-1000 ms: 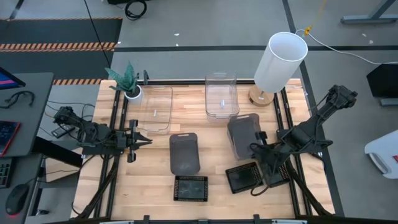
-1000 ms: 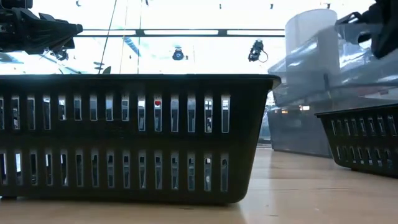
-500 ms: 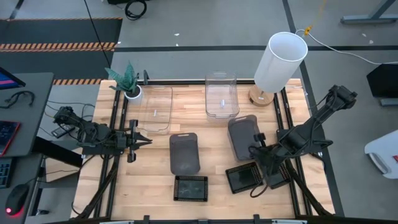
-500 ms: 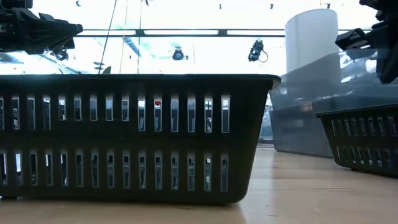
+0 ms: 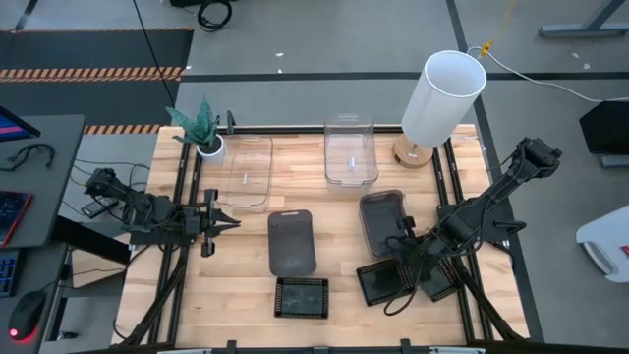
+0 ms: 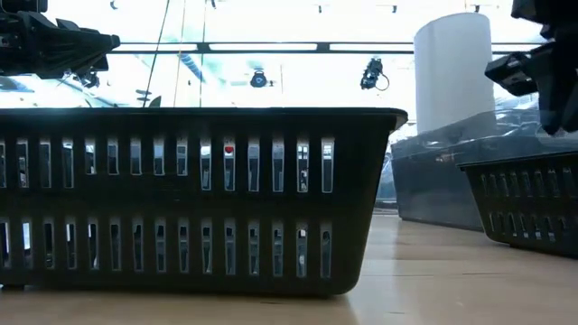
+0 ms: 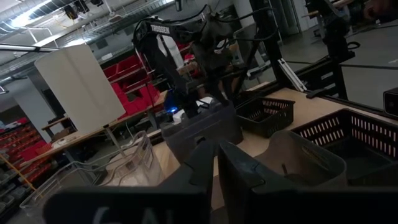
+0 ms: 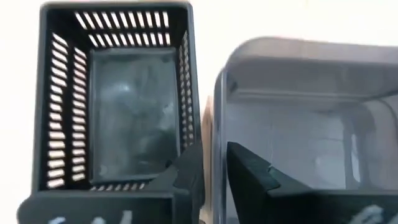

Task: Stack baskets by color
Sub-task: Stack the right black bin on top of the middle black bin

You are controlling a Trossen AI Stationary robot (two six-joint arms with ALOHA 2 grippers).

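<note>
The right claw straddled the rim of a grey basket on the surface, fingers slightly parted, beside a mesh basket. The left claw hung nearly closed, empty.

Grey floor, perhaps red shelving

Workshop-type robotics lab.
We note a wooden bench on a concrete floor with hazard striping, red storage bins on racks, and overhead strip lighting.
</note>
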